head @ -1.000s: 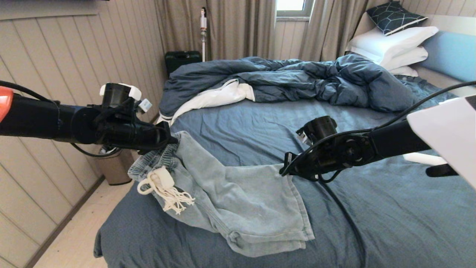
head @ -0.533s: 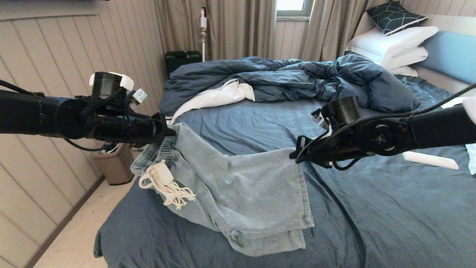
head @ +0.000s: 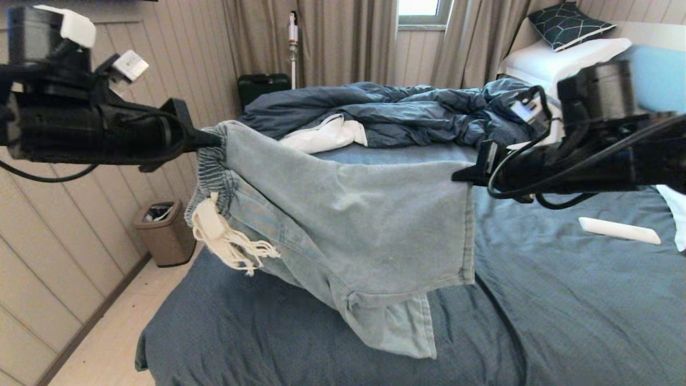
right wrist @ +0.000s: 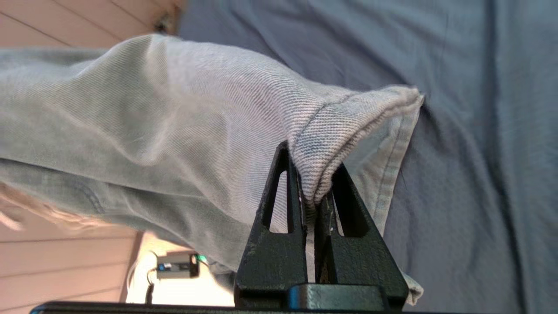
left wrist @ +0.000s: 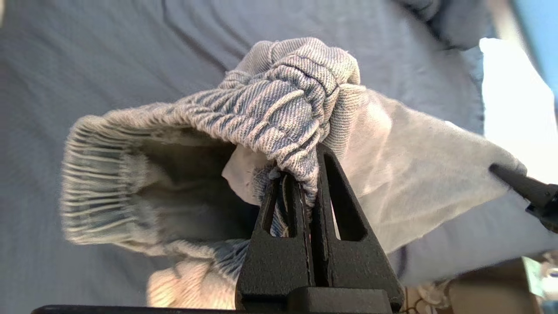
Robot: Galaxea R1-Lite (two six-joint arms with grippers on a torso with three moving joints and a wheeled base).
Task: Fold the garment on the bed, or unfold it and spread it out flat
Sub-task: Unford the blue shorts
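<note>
Head view shows a small bin [head: 162, 231] on the floor left of the bed [head: 563, 300]; something pale lies in its mouth, not identifiable. Against the frames a second and half a second earlier, both arms have risen and the garment [head: 348, 214], then lying mostly on the sheet, now hangs stretched between them above the bed. Left gripper [head: 211, 140] is clamped tight on the gathered waistband; the wrist view confirms cloth pinched between its fingers [left wrist: 324, 192]. Right gripper [head: 465, 176] is closed on the hem corner of one leg, likewise confirmed at its fingers [right wrist: 279, 192]. White drawstring [head: 225, 241] dangles below the waistband. Second leg droops lower, toward the sheet.
</note>
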